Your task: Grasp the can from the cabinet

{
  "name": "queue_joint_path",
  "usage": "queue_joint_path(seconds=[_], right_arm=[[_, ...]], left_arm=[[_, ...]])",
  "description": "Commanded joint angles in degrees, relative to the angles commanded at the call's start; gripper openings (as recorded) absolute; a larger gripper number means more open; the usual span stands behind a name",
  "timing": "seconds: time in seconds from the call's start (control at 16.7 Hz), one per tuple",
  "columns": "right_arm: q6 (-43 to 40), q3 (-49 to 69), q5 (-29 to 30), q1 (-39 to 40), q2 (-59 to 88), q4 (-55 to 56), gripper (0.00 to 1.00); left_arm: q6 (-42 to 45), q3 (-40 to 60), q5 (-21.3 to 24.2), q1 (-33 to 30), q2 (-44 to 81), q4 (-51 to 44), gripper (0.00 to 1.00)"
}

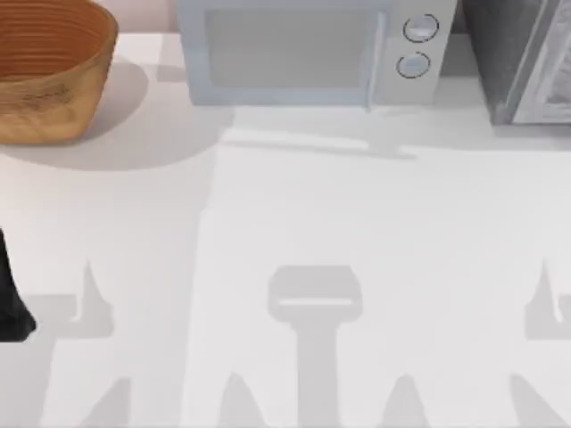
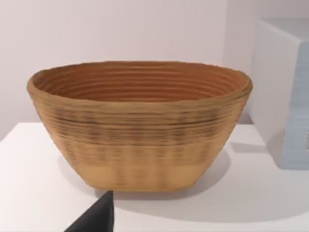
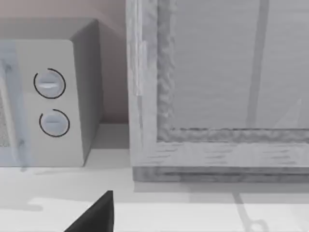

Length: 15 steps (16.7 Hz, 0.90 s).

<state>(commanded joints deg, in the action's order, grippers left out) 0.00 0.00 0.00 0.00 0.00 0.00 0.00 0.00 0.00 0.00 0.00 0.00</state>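
Right gripper [image 3: 96, 212] sat low over the white table [image 1: 357, 223], just a dark tip in the right wrist view, so whether it was apart or together could not be told. It faced the cabinet [image 3: 145, 96], with table between them. That cabinet stood at the table's far right corner in the top view, a dark grey speckled body with a paler framed door panel [image 3: 217, 63] on the front. Panel looked flat in its frame; what was behind it was hidden.

Just left of the cabinet, with a narrow gap between, stood the pale blue-grey microwave [image 1: 285, 53], two round knobs [image 3: 49, 83] stacked one above the other on its right side.

Left gripper [image 2: 96, 217] was also only a dark tip, in the left wrist view; apart or together could not be told. It pointed at the woven brown basket [image 2: 140, 140], upright at the far left corner and apart from the microwave. Left arm [image 1: 13, 294] showed as a dark piece at the left edge of the top view, well away from the cabinet.
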Motion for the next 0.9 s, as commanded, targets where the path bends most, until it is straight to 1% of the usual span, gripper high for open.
queue_joint_path(seconds=[0.24,0.42,0.6,0.9], right_arm=[[0.0,1.8,0.2,0.3,1.4,-0.3,1.00],[0.1,9.1,1.1,1.1,7.3,-2.0,1.00],[0.2,21.0,2.5,2.4,16.7,-4.9,1.00],[0.4,46.5,5.5,5.1,36.7,-11.4,1.00]], left_arm=[[0.0,0.0,0.0,0.0,0.0,0.0,1.00],[0.0,0.0,0.0,0.0,0.0,0.0,1.00],[0.0,0.0,0.0,0.0,0.0,0.0,1.00],[0.0,0.0,0.0,0.0,0.0,0.0,1.00]])
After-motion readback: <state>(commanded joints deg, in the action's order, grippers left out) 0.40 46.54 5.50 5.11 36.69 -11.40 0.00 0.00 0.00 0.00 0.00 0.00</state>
